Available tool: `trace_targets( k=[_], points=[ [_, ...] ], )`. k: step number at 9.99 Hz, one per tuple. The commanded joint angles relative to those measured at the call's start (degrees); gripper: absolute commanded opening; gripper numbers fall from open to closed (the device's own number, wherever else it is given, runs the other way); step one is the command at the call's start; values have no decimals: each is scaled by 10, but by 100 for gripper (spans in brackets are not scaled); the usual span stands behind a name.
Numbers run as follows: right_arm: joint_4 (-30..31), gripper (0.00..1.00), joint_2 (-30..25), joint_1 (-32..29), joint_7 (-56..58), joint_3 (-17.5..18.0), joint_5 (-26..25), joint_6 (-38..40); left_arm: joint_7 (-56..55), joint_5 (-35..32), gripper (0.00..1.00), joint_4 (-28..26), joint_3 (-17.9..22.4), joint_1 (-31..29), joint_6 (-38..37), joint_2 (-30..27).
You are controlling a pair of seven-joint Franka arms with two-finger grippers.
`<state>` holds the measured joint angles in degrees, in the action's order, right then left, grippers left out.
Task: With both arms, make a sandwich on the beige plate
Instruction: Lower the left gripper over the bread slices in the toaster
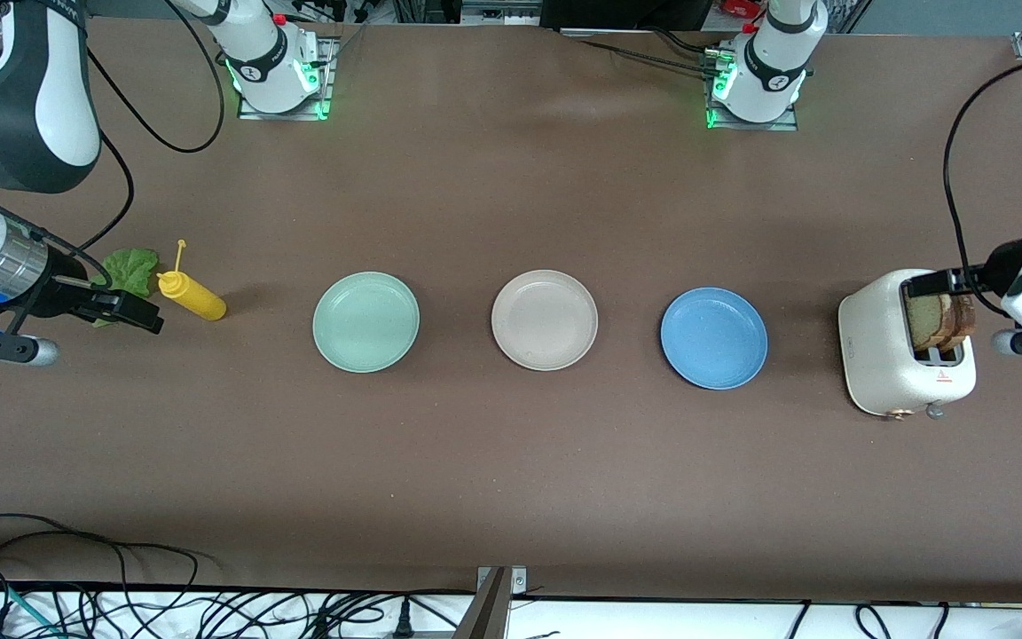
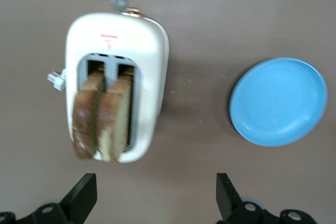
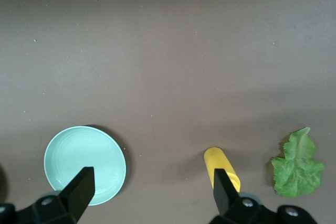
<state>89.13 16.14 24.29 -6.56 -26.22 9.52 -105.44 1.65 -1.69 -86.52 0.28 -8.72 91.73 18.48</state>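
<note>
A wide brown bench carries everything, two glossy white robot arms rising from bases along its edge; the left pincer hangs released over the cream two-slot toaster at the left arm's end, the right pincer hangs released over the bench near the yellow squeeze bottle at the right arm's end; three round plates sit in a row between them: a mint green plate, a matte pale beige plate in the middle with a raised rim and nothing on it, and a blue plate nearest the toaster; two tan-brown toast slices with darker crusts stand upright in the toaster's slots; one ruffled green lettuce leaf lies flat just beside the bottle, partly hidden by the right arm in the front view.
</note>
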Motion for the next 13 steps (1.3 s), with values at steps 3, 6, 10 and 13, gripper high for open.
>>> trace_targets(
  k=[3,6,10,13],
  points=[
    [1,100,-6,1,-9,2,-9,-1,77,-14,100,15,-5,-28,17,17],
    [1,100,-5,1,-9,2,-9,-2,79,-13,100,-10,-5,-28,38,11],
    [1,100,-5,1,-9,2,-8,-2,79,-14,100,-129,-5,-30,132,-48],
    [1,100,-1,1,-10,3,-4,-13,78,-13,100,-176,-5,-31,166,-68]
  ],
)
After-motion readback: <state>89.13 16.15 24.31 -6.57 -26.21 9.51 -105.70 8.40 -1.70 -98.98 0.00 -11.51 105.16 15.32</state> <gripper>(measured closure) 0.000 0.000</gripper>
